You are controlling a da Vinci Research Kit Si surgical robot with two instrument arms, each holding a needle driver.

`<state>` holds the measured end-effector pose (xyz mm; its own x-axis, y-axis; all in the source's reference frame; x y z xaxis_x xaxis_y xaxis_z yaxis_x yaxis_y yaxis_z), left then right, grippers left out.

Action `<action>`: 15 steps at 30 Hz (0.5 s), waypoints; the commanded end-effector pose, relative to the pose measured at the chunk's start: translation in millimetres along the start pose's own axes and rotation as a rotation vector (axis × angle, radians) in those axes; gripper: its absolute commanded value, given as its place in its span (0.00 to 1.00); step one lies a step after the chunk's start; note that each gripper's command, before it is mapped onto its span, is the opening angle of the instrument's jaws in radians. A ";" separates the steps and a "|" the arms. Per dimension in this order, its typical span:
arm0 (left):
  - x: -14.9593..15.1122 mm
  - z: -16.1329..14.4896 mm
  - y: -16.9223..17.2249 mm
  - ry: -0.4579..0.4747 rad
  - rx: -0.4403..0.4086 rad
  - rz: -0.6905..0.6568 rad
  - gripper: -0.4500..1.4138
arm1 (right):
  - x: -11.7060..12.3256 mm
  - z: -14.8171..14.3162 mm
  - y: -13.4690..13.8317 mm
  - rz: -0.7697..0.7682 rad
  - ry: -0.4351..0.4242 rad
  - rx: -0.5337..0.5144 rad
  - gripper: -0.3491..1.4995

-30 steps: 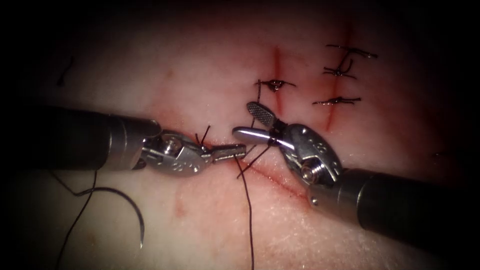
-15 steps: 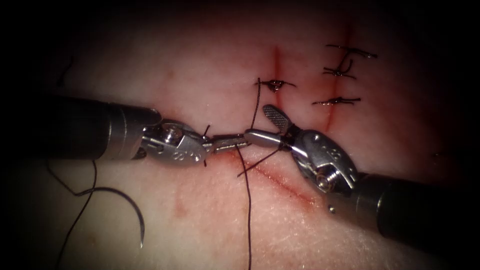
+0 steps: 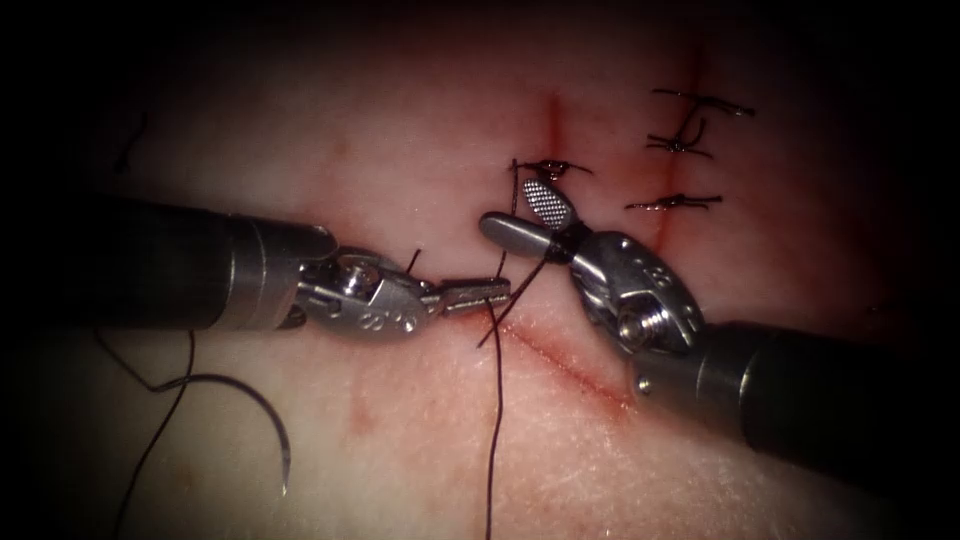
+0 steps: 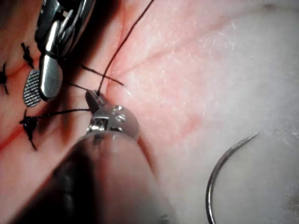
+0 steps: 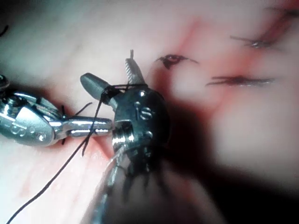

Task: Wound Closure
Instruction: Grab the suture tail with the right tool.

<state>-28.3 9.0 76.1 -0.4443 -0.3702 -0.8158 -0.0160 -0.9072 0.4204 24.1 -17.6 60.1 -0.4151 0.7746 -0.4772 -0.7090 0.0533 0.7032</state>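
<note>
A: Knot-tying by the look of it?

B: Seems so. Left tool (image 3: 490, 293) clenched on the thread (image 3: 494, 400), just left of the cut (image 3: 570, 365). From that grip, one strand running down toward the near edge and another leading up to the right tool (image 3: 515, 212).

A: And the right?

B: Spread wide, gripping nothing. Thread looped round the base of its jaws, plainest in the right wrist view. Sitting over the cut, just near of a finished stitch (image 3: 548, 168).

A: Needle?

B: Lying free on the tissue (image 3: 400, 130) at near left, well apart from both tools, out of the flesh, held by neither: needle (image 3: 272, 420), thread trailing off its blunt end.

A: So what does the next move call for?

B: Probably keeping that loop from slipping off the open jaws, plus steady tension from the left. Calls too for a short tail within reach; hard to tell which strand that is.
</note>
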 end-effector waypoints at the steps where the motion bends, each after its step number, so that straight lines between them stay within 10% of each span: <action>1: -0.1 0.7 0.2 0.001 -0.003 0.001 0.00 | -0.7 1.8 0.0 0.016 -0.018 -0.002 0.73; 15: 0.0 0.7 -0.1 -0.003 -0.013 0.008 0.00 | -1.4 3.1 -0.3 0.061 -0.061 -0.004 0.63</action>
<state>-28.5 9.4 75.7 -0.4477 -0.3770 -0.8108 0.0007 -0.9069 0.4213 25.5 -17.2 61.9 -0.4202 0.8141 -0.4008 -0.6889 0.0012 0.7248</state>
